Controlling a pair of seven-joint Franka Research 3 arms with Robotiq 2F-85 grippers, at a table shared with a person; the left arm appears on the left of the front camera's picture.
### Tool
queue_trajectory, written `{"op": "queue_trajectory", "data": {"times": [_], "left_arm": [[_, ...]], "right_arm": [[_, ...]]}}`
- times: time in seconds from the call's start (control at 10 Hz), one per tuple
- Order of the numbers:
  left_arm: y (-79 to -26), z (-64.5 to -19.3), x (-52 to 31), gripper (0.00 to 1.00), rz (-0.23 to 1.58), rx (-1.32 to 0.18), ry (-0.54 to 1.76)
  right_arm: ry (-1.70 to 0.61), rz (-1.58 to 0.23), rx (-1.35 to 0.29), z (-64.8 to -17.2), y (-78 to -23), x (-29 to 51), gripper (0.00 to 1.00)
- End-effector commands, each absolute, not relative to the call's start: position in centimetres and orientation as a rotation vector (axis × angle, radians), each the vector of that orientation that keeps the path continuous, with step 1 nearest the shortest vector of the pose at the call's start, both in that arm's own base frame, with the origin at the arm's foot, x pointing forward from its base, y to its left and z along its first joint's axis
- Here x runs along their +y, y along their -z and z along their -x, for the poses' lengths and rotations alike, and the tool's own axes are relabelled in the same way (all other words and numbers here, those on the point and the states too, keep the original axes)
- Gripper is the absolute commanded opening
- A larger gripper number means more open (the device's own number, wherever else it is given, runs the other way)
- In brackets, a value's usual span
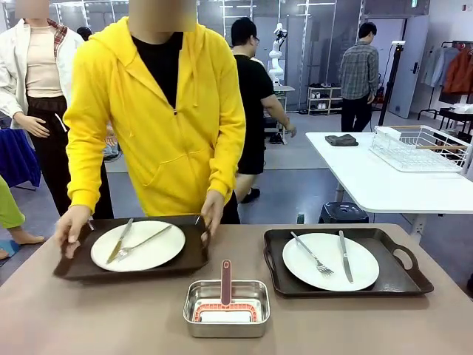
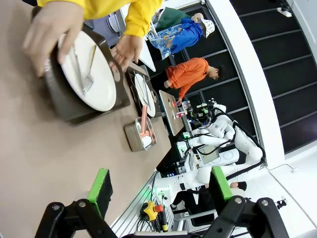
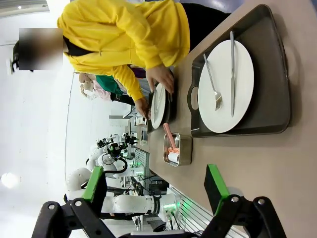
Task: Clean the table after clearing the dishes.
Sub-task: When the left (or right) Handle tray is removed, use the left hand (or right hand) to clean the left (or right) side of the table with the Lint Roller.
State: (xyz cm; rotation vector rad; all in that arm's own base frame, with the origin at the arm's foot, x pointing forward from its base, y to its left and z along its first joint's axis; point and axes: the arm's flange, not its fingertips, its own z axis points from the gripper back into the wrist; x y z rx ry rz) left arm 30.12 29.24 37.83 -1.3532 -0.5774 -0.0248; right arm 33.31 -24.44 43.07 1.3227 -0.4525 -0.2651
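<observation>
On the taupe-brown table (image 1: 89, 310) stand two dark handled trays. The left tray (image 1: 81, 268) carries a white plate (image 1: 137, 245) with fork and knife, and a person in a yellow hoodie grips it with both hands (image 1: 71, 225). A second tray (image 1: 395, 277) at the right holds another white plate (image 1: 329, 260) with fork and knife. In the left wrist view my left gripper (image 2: 161, 191) stands open above the table, well away from the held tray (image 2: 67, 101). My right gripper (image 3: 156, 186) is open too, hovering short of the right-hand tray (image 3: 270, 106).
A shiny steel pan (image 1: 226, 307) with a red-handled tool (image 1: 226, 282) and white pad sits at the front middle. Behind on the right stands a white table (image 1: 369, 181) with a wire rack (image 1: 421, 148) and a dark cloth (image 1: 341, 140). Other people stand farther back.
</observation>
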Motion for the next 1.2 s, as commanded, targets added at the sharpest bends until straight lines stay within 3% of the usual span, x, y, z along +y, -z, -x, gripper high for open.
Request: {"op": "queue_trajectory", "data": {"times": [0.0, 0.6, 0.9, 1.1], "left_arm": [[-37.9, -29.6, 29.4, 1.0, 1.358, -0.572, 0.034], [-37.8, -30.1, 29.2, 1.0, 1.353, -0.578, 0.025], [-45.6, -37.0, 17.9, 1.0, 1.085, -0.449, 0.469], [-49.4, -41.0, 6.1, 1.0, 0.805, -0.361, 0.779]], "right_arm": [[0.256, -1.334, -0.464, -33.3, -43.3, -24.4, 1.0], [0.256, -1.334, -0.464, -33.3, -43.3, -24.4, 1.0], [0.256, -1.334, -0.464, -33.3, -43.3, -24.4, 1.0], [0.256, -1.334, -0.464, -33.3, -43.3, -24.4, 1.0]]}}
